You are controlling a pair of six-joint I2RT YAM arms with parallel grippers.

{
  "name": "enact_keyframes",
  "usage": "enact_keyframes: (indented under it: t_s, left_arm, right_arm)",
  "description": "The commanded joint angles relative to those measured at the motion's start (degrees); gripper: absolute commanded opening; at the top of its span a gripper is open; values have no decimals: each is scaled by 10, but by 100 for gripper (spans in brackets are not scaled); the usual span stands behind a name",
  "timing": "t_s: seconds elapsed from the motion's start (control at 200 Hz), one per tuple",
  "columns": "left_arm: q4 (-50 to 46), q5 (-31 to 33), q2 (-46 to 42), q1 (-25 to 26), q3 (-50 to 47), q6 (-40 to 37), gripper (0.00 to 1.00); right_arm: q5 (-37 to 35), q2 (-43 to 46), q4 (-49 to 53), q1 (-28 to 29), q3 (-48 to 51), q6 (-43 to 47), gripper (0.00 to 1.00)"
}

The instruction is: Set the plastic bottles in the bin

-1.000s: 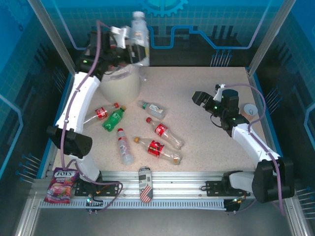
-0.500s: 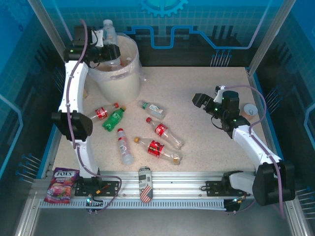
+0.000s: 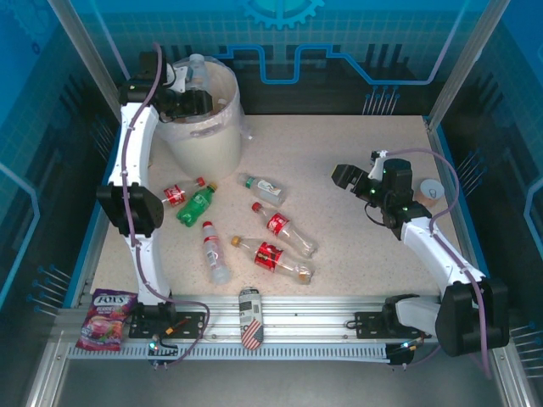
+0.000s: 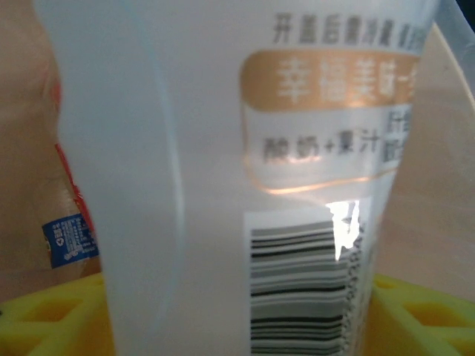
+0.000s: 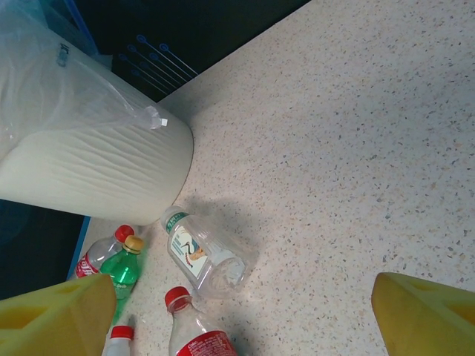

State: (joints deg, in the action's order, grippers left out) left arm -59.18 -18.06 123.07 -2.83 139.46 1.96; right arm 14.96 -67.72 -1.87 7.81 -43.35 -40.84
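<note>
My left gripper (image 3: 192,101) hangs over the mouth of the cream bin (image 3: 209,136) at the back left. A white bottle (image 3: 197,68) stands upright between its fingers. In the left wrist view this white bottle (image 4: 223,185) spans the whole gap between the yellow fingers (image 4: 44,326), and I cannot see whether the pads still press it. Several plastic bottles lie on the table: a green one (image 3: 197,203), red-labelled ones (image 3: 280,225) (image 3: 271,256) and a clear one (image 3: 263,186). My right gripper (image 3: 344,178) hovers open over bare table, right of the clear bottle (image 5: 204,256).
A patterned can (image 3: 250,318) and a snack bag (image 3: 106,318) lie on the front rail. A can stands at the right edge. The bin's liner (image 5: 44,81) bulges over its rim. Open table spreads under the right arm.
The left arm swung left and brought the white bottle down from high above to the bin's mouth. The right gripper barely shifted.
</note>
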Motion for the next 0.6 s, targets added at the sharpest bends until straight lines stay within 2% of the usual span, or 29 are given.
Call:
enact_keyframes:
  t_s: [0.0,0.185,0.595]
  left_arm:
    - [-18,-25,16,-1,21,-16,78]
    - [-13,-25,14,-1,21,-21,87]
    - [-2,-21,-6,-1,43,-18,89]
  right_arm:
    - [-9,12,8,-7,6,14,90]
    - [-10,8,8,-7,5,16,90]
    - [-10,-1,26,-3,-19,28,90]
